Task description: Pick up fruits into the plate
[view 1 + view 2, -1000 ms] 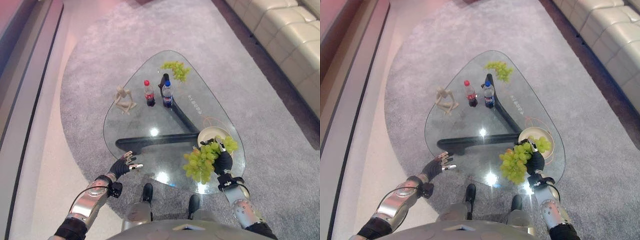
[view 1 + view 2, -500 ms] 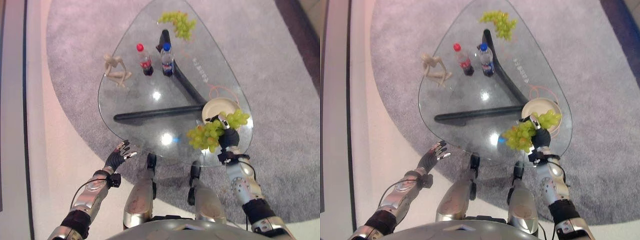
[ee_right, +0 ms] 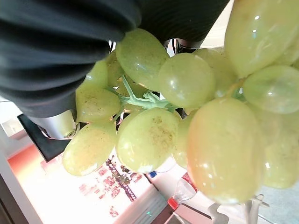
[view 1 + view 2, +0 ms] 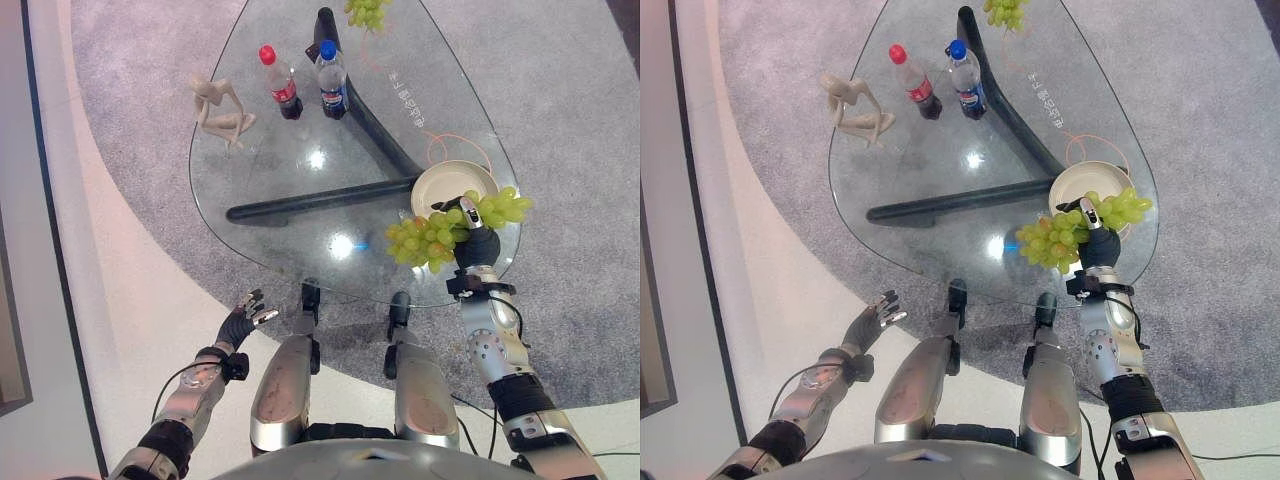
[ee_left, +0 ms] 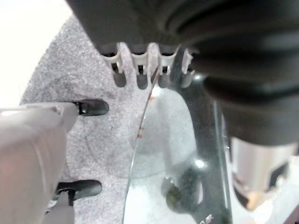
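Carpet (image 4: 150, 120) is lying under the glass table (image 4: 300, 235), which is carrying a plate (image 4: 440, 185) at its right corner, 2 bottles, red-capped (image 4: 277, 84) and blue-capped (image 4: 331, 80), and a wooden figure (image 4: 218, 108).

1. Task item: the right hand (image 4: 478, 245) is gripping a bunch of green grapes (image 4: 440, 232), fingers curled round it. The bunch is hanging at the plate's near edge, partly over the rim and partly over bare glass.
2. A second bunch (image 4: 366, 10) is lying at the table's far end, cut off by the frame's upper edge.
3. The left hand (image 4: 240, 322) is hovering below the table's near edge, off the glass, fingers loosely spread and holding nothing.

Procedure for the step in hand, as a judgement: carry the bunch farther over the plate until the hanging tail is above the middle, lower it until the grapes are resting, then release. Releasing now would likely be letting the tail spill onto the glass.

Limits of view: the right wrist view is crowded with grapes (image 3: 187, 93), so the stem grip and the gap to the plate are hard to judge. Whether any grape is touching the plate cannot be told.
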`<state>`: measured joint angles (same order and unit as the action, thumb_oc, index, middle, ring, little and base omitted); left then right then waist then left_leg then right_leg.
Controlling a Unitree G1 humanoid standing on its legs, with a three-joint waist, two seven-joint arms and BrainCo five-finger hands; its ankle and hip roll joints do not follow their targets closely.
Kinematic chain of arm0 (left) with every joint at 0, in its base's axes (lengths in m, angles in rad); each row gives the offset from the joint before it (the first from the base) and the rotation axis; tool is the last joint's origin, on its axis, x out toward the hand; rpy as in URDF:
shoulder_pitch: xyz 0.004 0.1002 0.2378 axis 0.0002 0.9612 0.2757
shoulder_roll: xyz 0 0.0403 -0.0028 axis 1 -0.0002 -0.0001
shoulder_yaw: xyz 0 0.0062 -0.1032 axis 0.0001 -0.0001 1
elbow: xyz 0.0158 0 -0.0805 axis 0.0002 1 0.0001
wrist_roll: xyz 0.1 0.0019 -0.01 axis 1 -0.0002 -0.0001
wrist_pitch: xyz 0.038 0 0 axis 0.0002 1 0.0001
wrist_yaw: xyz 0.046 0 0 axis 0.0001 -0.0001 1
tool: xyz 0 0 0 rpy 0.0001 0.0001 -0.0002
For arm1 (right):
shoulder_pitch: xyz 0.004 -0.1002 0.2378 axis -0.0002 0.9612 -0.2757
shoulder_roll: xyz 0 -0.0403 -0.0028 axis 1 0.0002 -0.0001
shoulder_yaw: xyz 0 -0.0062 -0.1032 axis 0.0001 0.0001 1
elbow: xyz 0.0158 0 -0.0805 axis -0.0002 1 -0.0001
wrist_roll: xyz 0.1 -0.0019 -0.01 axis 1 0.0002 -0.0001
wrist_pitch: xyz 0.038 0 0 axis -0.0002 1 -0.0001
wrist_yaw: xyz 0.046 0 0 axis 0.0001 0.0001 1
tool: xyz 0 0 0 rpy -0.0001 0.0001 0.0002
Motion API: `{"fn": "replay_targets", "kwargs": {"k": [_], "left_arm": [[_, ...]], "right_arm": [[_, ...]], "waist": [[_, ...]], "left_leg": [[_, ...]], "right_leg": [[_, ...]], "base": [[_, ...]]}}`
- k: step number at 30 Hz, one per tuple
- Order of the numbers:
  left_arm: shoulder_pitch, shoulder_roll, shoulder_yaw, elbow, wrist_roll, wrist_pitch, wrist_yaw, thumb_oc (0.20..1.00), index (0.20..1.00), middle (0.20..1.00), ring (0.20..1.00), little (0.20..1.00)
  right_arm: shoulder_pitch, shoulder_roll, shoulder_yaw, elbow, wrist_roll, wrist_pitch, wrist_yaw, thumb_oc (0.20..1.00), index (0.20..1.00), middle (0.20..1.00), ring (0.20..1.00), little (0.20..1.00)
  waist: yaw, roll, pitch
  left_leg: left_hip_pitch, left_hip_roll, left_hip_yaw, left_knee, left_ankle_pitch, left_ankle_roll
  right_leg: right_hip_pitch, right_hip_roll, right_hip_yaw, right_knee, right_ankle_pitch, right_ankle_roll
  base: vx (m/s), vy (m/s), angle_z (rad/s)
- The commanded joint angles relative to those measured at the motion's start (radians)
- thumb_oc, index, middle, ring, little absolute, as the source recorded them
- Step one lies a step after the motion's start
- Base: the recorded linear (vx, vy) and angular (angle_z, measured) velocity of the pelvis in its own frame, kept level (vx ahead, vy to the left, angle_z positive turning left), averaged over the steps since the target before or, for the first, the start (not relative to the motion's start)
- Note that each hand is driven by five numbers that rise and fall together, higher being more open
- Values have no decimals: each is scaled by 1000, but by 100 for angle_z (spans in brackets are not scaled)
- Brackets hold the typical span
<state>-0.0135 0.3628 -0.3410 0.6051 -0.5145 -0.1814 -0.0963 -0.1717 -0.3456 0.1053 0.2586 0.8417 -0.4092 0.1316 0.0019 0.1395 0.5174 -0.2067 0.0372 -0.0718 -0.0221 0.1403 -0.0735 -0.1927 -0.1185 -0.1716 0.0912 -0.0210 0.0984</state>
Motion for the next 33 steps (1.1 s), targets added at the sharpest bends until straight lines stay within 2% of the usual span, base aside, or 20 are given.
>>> {"fn": "replay_targets", "kwargs": {"k": [1, 9, 16, 23, 28, 33], "left_arm": [[1, -11, -10, 5, -27, -45, -12, 1000, 1000, 1000, 1000, 1000], [8, -31, -19, 33, -27, -64, -19, 1000, 1000, 1000, 1000, 1000], [14, -40, -14, 48, -26, -66, -24, 1000, 1000, 1000, 1000, 1000], [8, -45, -6, 90, -21, -60, -36, 1000, 1000, 1000, 1000, 1000], [12, -50, 5, 115, -7, -55, -38, 1000, 1000, 1000, 1000, 1000], [23, -55, 31, 142, 12, -35, -38, 1000, 1000, 1000, 1000, 1000]], "right_arm": [[-2, -40, -45, -182, -3, -72, -5, 200, 200, 200, 200, 200], [-34, -30, -64, -227, 43, -97, -25, 200, 200, 200, 200, 200], [-38, -18, -68, -261, 65, -85, 13, 200, 200, 200, 200, 200], [-36, -17, -44, -297, -1, -51, 31, 200, 200, 200, 200, 200], [-21, -21, -36, -285, -86, -57, -19, 200, 200, 200, 200, 200], [12, -35, -37, -234, -169, -21, -101, 200, 200, 200, 200, 200]], "waist": [[-17, -16, -13], [-23, -2, 1], [-26, -4, -12], [-29, -28, -60], [-26, -44, -94], [-21, -70, -147]], "left_leg": [[-8, -81, 5, 80, -100, 45], [-28, -85, 13, 83, -95, 48], [-20, -81, 20, 79, -96, 46], [12, -73, 32, 76, -106, 38], [39, -69, 41, 70, -113, 34], [85, -61, 58, 63, -126, 29]], "right_leg": [[-91, 35, 25, 85, 8, -62], [-126, 34, 36, 108, 4, -63], [-123, 39, 37, 109, 2, -66], [-84, 43, 41, 79, 6, -64], [-44, 45, 41, 53, 8, -63], [23, 43, 37, 9, 14, -57]], "base": [[-7, 25, 4], [-8, 4, -5], [-9, 2, -2], [0, 0, 0], [7, -1, 0], [47, -9, 2]]}}
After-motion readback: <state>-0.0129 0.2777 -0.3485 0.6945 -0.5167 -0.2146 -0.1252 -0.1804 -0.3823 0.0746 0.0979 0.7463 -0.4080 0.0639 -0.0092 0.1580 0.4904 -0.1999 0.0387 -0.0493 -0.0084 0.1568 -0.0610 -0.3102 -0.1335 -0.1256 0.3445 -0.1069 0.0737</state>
